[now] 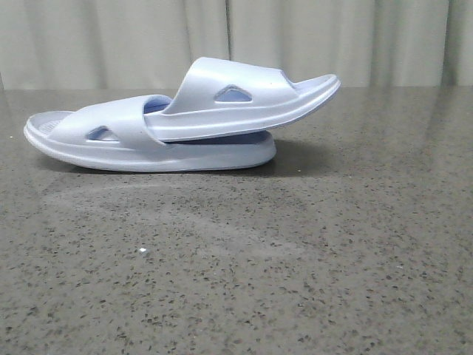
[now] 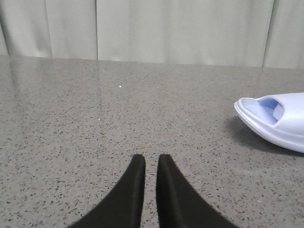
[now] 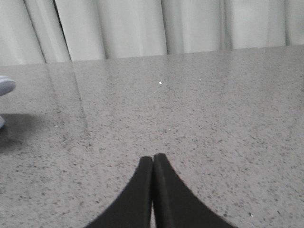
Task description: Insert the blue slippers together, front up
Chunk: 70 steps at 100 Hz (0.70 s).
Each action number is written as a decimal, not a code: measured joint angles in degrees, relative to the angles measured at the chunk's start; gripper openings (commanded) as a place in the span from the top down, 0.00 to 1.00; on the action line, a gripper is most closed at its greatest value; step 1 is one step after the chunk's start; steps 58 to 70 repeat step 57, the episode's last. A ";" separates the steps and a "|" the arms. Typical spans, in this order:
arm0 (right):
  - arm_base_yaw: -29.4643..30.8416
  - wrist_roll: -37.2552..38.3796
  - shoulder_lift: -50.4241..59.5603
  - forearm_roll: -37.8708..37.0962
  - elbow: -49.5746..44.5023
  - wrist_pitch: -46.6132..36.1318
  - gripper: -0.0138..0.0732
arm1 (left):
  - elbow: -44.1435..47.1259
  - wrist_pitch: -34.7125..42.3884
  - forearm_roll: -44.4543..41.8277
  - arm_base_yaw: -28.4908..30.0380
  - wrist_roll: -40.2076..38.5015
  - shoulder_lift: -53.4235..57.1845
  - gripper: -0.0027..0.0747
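Two pale lavender-blue slippers lie nested toward the back left of the table in the front view. The lower slipper lies flat. The upper slipper has one end tucked under the lower one's strap and tilts up to the right. No gripper shows in the front view. My left gripper hovers over bare table with only a narrow gap between its fingers and holds nothing; a slipper end lies off to its side. My right gripper is shut and empty; a slipper tip shows at the picture's edge.
The table is grey speckled stone. Pale curtains hang behind its far edge. Nothing else stands on it in these views.
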<state>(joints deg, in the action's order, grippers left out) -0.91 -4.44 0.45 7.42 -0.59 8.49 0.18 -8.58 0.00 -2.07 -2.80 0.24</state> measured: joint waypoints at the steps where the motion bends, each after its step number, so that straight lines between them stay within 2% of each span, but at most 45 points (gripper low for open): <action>1: 0.02 0.00 0.00 -0.18 0.00 0.01 0.93 | 0.00 0.00 0.00 0.00 0.00 0.00 0.95; 70: 0.96 0.12 0.08 -1.69 0.00 1.80 0.93 | 0.00 -0.12 0.00 0.00 0.00 0.00 0.95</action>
